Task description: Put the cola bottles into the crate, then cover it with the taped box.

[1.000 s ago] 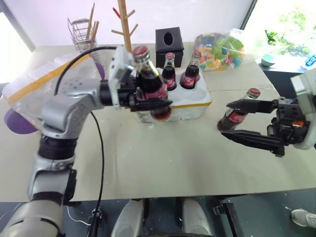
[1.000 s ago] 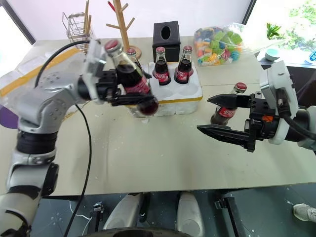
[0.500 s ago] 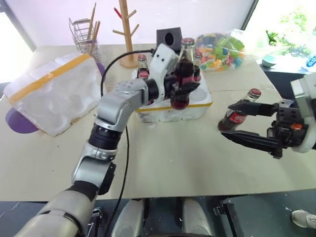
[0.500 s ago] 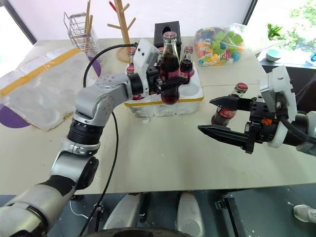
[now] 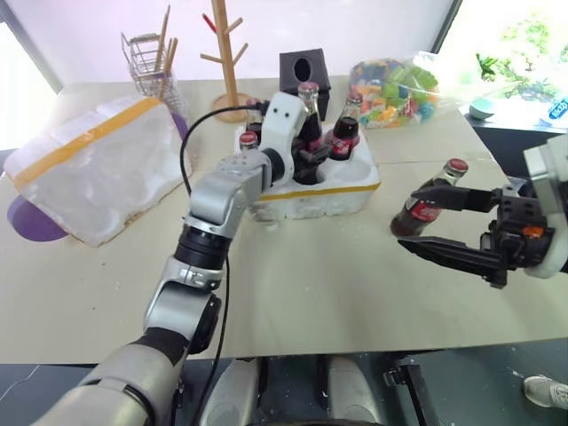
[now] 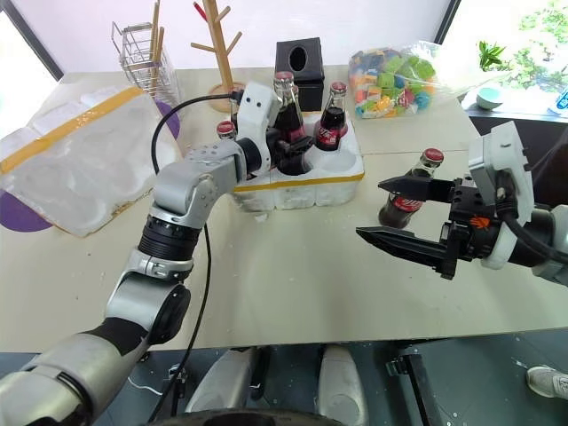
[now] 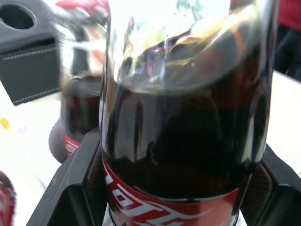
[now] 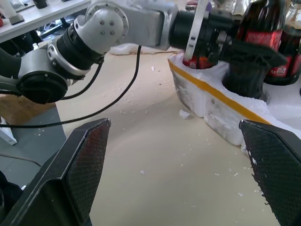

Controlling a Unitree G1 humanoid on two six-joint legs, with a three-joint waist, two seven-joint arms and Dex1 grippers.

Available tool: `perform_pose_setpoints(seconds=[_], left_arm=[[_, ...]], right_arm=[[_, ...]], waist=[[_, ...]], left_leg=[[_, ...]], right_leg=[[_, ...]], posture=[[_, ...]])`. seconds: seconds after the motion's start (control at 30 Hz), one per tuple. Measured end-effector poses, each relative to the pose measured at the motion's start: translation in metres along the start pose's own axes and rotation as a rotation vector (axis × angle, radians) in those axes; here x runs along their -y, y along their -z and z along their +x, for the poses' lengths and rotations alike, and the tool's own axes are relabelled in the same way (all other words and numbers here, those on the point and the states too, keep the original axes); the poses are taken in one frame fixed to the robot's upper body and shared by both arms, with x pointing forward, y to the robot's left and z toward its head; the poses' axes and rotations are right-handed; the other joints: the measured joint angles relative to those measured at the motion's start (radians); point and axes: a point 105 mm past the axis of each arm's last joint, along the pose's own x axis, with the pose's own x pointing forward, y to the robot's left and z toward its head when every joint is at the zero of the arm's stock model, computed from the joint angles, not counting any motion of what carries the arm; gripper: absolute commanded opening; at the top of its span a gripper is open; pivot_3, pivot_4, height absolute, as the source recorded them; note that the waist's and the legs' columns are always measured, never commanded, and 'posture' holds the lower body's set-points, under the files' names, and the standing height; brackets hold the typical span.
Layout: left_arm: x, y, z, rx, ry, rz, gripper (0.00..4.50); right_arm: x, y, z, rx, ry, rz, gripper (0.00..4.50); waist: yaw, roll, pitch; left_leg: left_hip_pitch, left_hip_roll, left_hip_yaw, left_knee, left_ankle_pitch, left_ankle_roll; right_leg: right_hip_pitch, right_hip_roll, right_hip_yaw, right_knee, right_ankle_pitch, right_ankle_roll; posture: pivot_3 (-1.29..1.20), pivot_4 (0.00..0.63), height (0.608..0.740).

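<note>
Here the left pincer (image 6: pixel 288 142) grips a red-labelled (script unreadable) cola bottle (image 7: pixel 186 117)

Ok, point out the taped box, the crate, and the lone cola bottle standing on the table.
taped box (image 5: pixel 98 177), left eye view, its white foam side.
crate (image 5: pixel 342 197), left eye view, front wall.
cola bottle (image 6: pixel 404 202), right eye view, red label.

Perhaps five cola bottles (image 6: pixel 334 114); one crate (image 6: pixel 302 182); one taped box (image 6: pixel 75 155).

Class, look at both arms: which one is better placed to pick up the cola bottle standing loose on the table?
Right. The open right gripper hovers beside the loose cola bottle, while the left gripper is shut on a bottle at the crate.
</note>
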Motion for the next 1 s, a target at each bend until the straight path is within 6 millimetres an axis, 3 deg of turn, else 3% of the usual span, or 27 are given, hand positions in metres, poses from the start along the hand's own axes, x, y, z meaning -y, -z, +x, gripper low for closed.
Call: perform_pose_setpoints(seconds=[0.03, 0.1, 0.17, 0.4, 0.57, 0.7, 0.77, 0.83, 0.9, 1.0], left_arm=[[0.002, 0.003, 0.001, -0.010, 0.001, 0.008, 2.83], [0.004, 0.007, 0.002, -0.020, 0.002, 0.012, 3.87], [0.005, 0.008, 0.002, -0.021, 0.006, 0.012, 4.42], [0.011, 0.007, -0.005, -0.007, 0.097, -0.047, 4.42], [0.017, -0.043, -0.031, 0.156, 0.316, -0.048, 4.42], [0.019, -0.111, -0.089, 0.338, 0.559, 0.133, 4.42], [0.015, -0.126, -0.111, 0.376, 0.605, 0.204, 4.42], [0.004, -0.115, -0.129, 0.297, 0.653, 0.264, 4.42], [-0.019, -0.093, -0.146, 0.183, 0.651, 0.245, 4.42], [-0.036, -0.060, -0.173, 0.030, 0.693, 0.186, 4.42]], right_arm=[[0.000, 0.000, 0.000, 0.002, 0.000, -0.002, 4.50], [0.000, -0.001, 0.000, 0.003, 0.001, -0.003, 4.50], [0.000, -0.001, 0.000, 0.004, 0.001, -0.004, 4.50], [0.001, 0.001, 0.000, 0.000, 0.004, 0.000, 4.50], [0.002, 0.005, -0.003, -0.016, 0.014, 0.010, 4.50], [0.006, 0.019, -0.017, -0.069, 0.067, 0.033, 4.50], [0.008, 0.026, -0.022, -0.095, 0.095, 0.039, 4.50], [0.012, 0.036, -0.029, -0.119, 0.141, 0.056, 4.50], [0.016, 0.049, -0.038, -0.130, 0.203, 0.096, 4.50], [0.027, 0.058, -0.046, -0.119, 0.305, 0.120, 4.50]], waist=[[0.000, 0.000, 0.000], [-0.001, 0.000, 0.000], [-0.001, 0.000, 0.000], [0.000, 0.000, 0.000], [0.000, 0.000, 0.000], [-0.002, 0.000, 0.000], [-0.002, 0.002, -0.001], [-0.003, 0.002, -0.001], [-0.004, 0.002, -0.001], [-0.005, 0.002, -0.001]], left_leg=[[0.000, 0.000, 0.000, 0.000, 0.000, 0.000], [0.000, 0.000, 0.000, 0.000, 0.000, 0.000], [0.000, 0.000, 0.000, 0.000, 0.000, 0.000], [0.001, 0.000, 0.000, 0.000, 0.000, 0.000], [0.000, 0.000, 0.000, 0.000, 0.000, 0.000], [0.000, 0.000, 0.000, 0.000, 0.000, 0.000], [0.003, 0.000, 0.001, -0.001, 0.000, 0.000], [0.005, 0.001, 0.002, -0.002, 0.000, 0.000], [0.008, 0.002, 0.003, -0.003, 0.000, 0.000], [0.008, 0.003, 0.004, -0.003, 0.000, 0.000]], right_leg=[[0.000, 0.000, 0.000, 0.000, 0.000, 0.000], [0.000, 0.000, 0.000, 0.000, 0.000, 0.000], [0.000, 0.000, 0.000, 0.000, 0.000, 0.000], [0.000, 0.000, 0.000, 0.001, 0.000, 0.000], [0.000, 0.000, 0.000, 0.000, 0.000, 0.000], [0.000, 0.001, 0.000, 0.000, 0.000, 0.000], [0.002, 0.000, 0.001, 0.000, 0.000, 0.000], [0.003, 0.001, 0.001, 0.001, -0.001, -0.001], [0.004, 0.002, 0.003, 0.001, -0.002, -0.004], [0.003, 0.002, 0.005, 0.001, -0.003, -0.005]], posture=[[0.00, 0.150, 0.739], [0.00, 0.150, 0.739], [0.00, 0.150, 0.739], [0.00, 0.150, 0.739], [0.00, 0.150, 0.739], [0.00, 0.150, 0.739], [0.00, 0.150, 0.739], [0.00, 0.150, 0.739], [0.00, 0.150, 0.739], [0.00, 0.150, 0.739]])
